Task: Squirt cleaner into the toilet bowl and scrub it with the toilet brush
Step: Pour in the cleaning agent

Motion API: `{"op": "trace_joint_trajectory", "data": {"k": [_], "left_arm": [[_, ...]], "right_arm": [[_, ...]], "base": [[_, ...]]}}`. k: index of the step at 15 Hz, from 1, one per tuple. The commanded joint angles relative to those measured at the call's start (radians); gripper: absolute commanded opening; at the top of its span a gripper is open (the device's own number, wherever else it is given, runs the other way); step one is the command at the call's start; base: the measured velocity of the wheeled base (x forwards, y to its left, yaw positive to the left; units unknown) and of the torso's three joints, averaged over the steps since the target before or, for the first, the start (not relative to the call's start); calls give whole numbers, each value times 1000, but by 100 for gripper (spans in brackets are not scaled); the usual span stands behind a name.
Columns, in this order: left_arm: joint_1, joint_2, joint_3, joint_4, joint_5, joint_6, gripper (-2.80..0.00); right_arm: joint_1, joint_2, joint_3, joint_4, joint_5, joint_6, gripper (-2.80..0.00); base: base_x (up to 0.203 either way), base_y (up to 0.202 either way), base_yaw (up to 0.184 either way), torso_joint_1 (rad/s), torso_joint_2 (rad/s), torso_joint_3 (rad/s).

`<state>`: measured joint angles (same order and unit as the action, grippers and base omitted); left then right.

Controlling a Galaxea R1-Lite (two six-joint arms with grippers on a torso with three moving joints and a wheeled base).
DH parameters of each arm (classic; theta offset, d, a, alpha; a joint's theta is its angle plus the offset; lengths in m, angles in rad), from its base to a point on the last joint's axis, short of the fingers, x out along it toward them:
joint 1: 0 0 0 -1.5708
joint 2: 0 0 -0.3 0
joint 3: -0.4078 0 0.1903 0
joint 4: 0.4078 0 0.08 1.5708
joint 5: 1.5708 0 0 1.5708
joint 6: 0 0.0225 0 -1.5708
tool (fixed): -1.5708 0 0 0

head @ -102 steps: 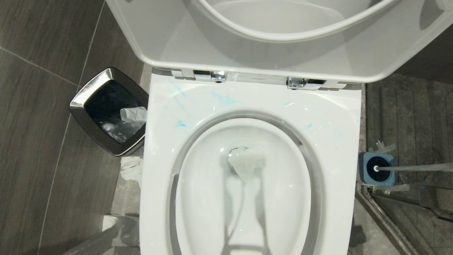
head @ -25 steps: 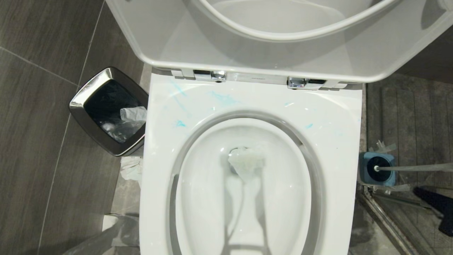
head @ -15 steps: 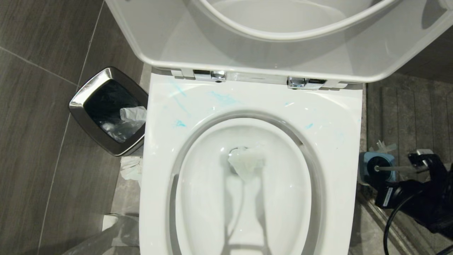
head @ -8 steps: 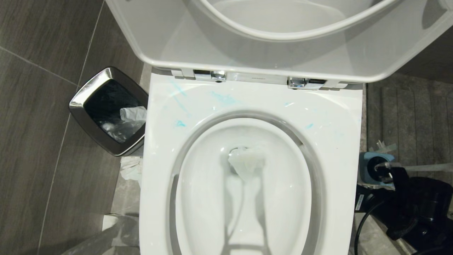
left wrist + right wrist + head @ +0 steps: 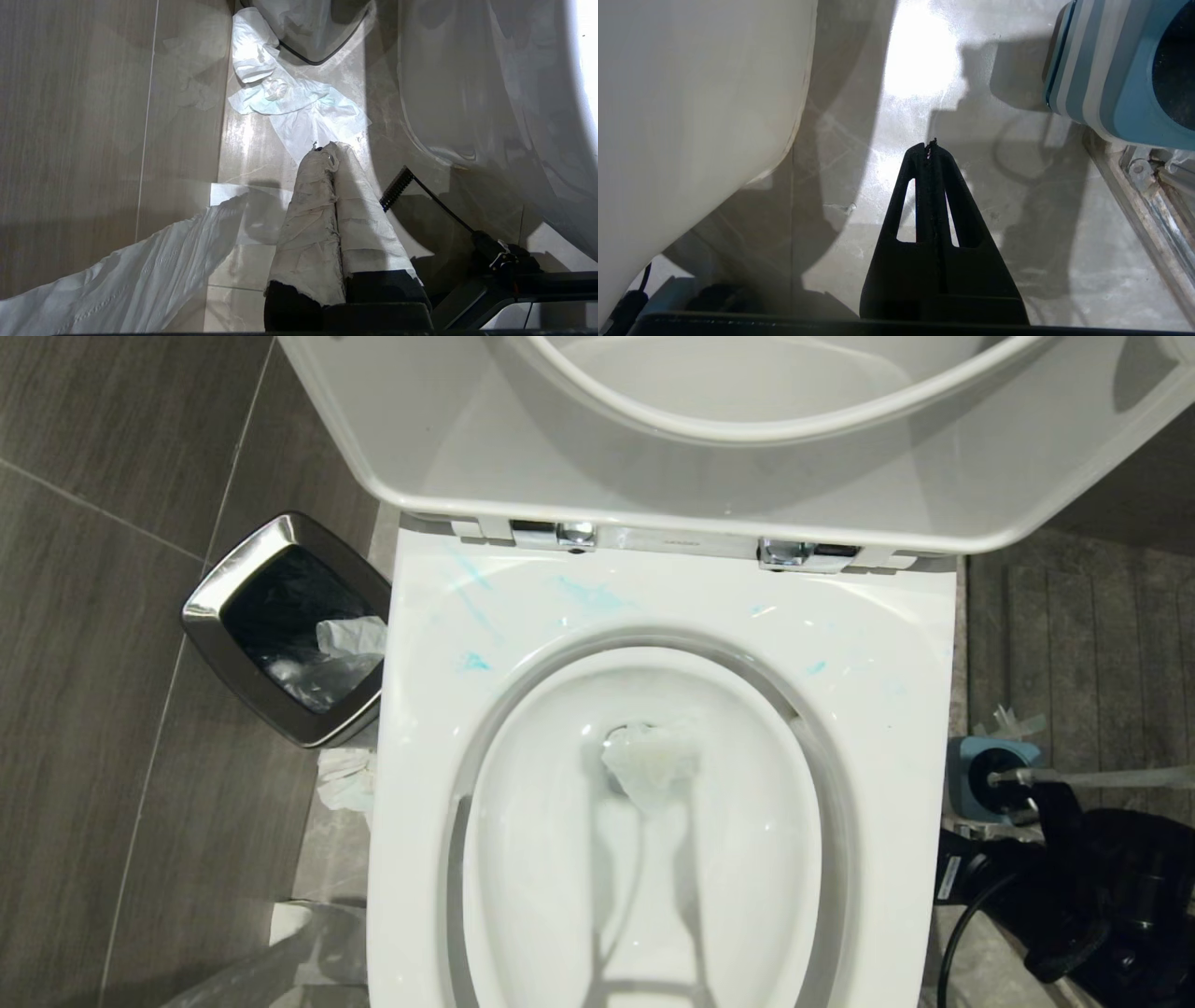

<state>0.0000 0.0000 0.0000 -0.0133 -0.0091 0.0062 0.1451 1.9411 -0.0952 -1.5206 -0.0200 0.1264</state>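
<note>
Two grippers are showing, both with fingers pressed together and holding nothing. The right gripper point(image 5: 930, 148) is hanging low over the floor between the outer wall of the toilet bowl point(image 5: 896, 644) and the blue-and-grey striped holder point(image 5: 1115, 70); in the head view the right arm is lying at the lower right, just beside the holder point(image 5: 990, 775). This placement is judged to be an approach to the toilet brush point(image 5: 1102, 777), whose slim pale handle is leaning out of the holder toward the right edge of the head view. The fingers would have to spread before the handle can be pinched.

The left gripper point(image 5: 334, 154), its fingers wrapped in white paper, is hanging parked low beside the bowl's left flank, over crumpled tissue point(image 5: 289, 98) lying on the floor.

The lid and seat point(image 5: 709, 457) are standing raised on chrome hinges, leaving the basin open for scrubbing. Cleaner point(image 5: 588, 595) is showing as thin turquoise smears on the rear rim, so squirting appears done, though off target. A wad of paper point(image 5: 649, 767) is sitting at the drain. A steel bin point(image 5: 289, 630) is standing to the bowl's left.
</note>
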Motion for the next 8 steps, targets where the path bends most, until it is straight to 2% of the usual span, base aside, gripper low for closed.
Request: {"op": "trace_joint_trajectory", "data": {"k": [1, 2, 8], "left_arm": [[0, 0, 8, -1, 0, 0, -280], [0, 0, 8, -1, 0, 0, -280], [0, 0, 8, -1, 0, 0, -280]], "right_arm": [[1, -5, 13, -9, 0, 2, -280], [1, -2, 14, -9, -1, 2, 0], [0, 7, 17, -9, -3, 1, 0]], "base": [[0, 0, 0, 0, 0, 0], [0, 0, 0, 0, 0, 0], [0, 0, 0, 0, 0, 0]]}}
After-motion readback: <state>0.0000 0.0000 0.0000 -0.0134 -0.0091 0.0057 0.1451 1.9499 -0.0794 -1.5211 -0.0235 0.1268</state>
